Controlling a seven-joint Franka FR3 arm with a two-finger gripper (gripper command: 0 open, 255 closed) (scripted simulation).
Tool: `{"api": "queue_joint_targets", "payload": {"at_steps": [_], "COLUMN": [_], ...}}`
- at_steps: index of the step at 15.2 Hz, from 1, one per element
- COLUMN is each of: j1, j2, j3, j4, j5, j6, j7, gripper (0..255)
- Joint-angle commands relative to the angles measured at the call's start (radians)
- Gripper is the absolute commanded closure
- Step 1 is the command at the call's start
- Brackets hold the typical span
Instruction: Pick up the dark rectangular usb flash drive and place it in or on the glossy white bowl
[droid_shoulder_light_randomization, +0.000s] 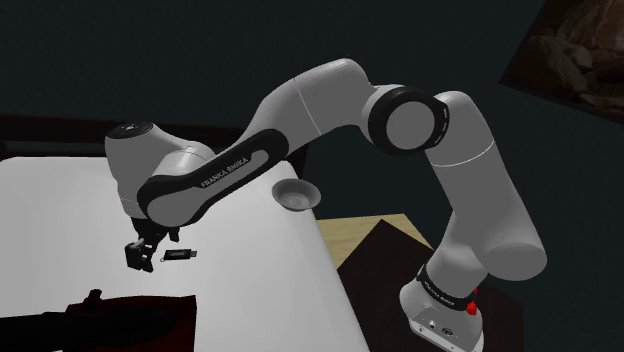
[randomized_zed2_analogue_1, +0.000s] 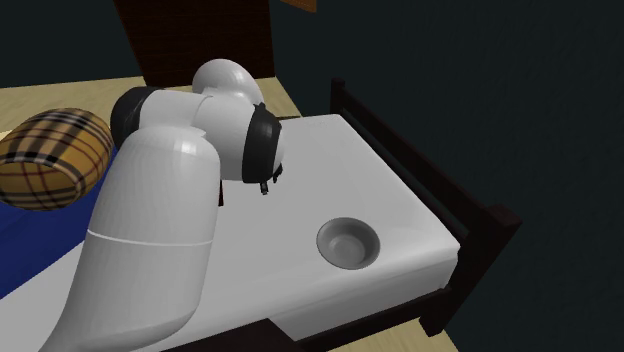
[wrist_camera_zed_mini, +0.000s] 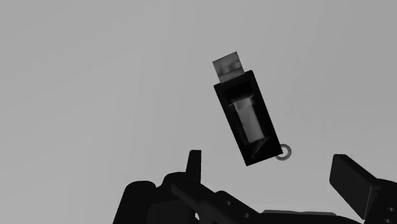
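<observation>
**A:** As the arm bends low in the shoulder view, where do you make the gripper?

**B:** Down close over the white surface. The dark usb drive lies flat just beside the fingers, on the side toward the bowl, and they don't touch it. The bowl sits well apart from them, farther along that same way.

**A:** And the second exterior view?

**B:** The arm's bulk blocks most of it. I catch a bit of the gripper under the wrist, but I can't judge the fingers from there. The bowl has nothing in it.

**A:** Does the wrist view settle it?

**B:** It does. The fingers stand apart, clasping nothing. The usb drive lies slantwise just ahead of them, with its ring nearest the gap and its metal plug pointing away. Neither finger touches it.

**A:** So which step is this?

**B:** The approach to the pick, I'd say, with nothing lifted yet. Next the hand should turn so the fingers straddle the drive's narrow sides. Then it moves forward over the middle, lowers and closes. The drive is thin and flat, so a shallow grip might slip.
</observation>
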Motion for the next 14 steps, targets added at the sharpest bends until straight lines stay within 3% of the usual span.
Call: {"api": "queue_joint_targets", "payload": {"at_steps": [1,10,11,14], "j1": [0.0,-0.001,-0.001,-0.103], "j2": [0.0,-0.018,-0.018,-0.151], "j3": [0.0,0.006,0.006,0.087], "j4": [0.0,-0.014,-0.014,-0.218], "j5": [0.0,0.003,0.003,-0.011], "j6": [0.0,0.006,0.006,0.079], "j7": [0.0,0.001,0.001,-0.264], "gripper": [255,255,0,0]}}
